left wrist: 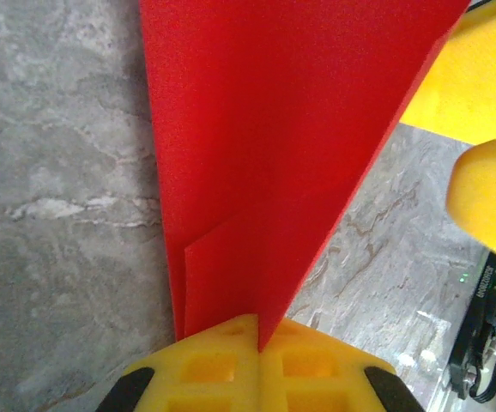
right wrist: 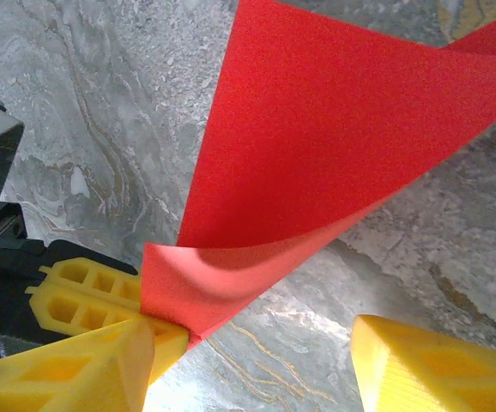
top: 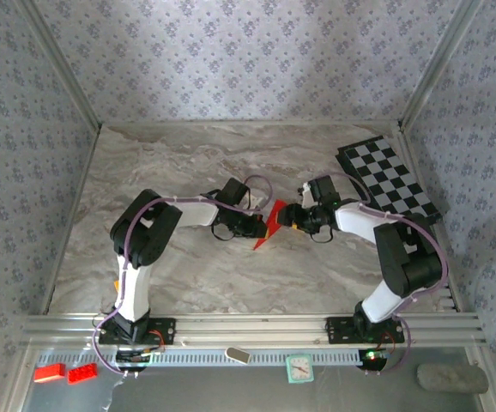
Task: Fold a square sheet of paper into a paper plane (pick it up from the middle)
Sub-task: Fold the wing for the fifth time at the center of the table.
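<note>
Paper sits at the middle of the marble surface, a bright red wedge between my two arms in the top view, its lower tip pointing toward the near edge. From above I cannot tell whether that tip touches the surface. On the left wrist camera the left fingers are pressed together with the paper's narrow end clamped in the seam between them. The red fans out upward from there and is cut off by the top of the frame. A short slanted fold edge shows just above the pinch, but I cannot make out how many layers lie there. On the right wrist camera the right fingers stand apart, one at each lower corner of the view with bare marble between them, gripping nothing. The paper's curled lower corner comes very close to the tip of the finger on the left of that view, and I cannot tell if the two touch. Just behind it the left fingers, a yellow lattice here, hold that same corner. The paper's far edge runs out of frame at upper right. A checkered board lies at the far right of the surface, near the right arm.
</note>
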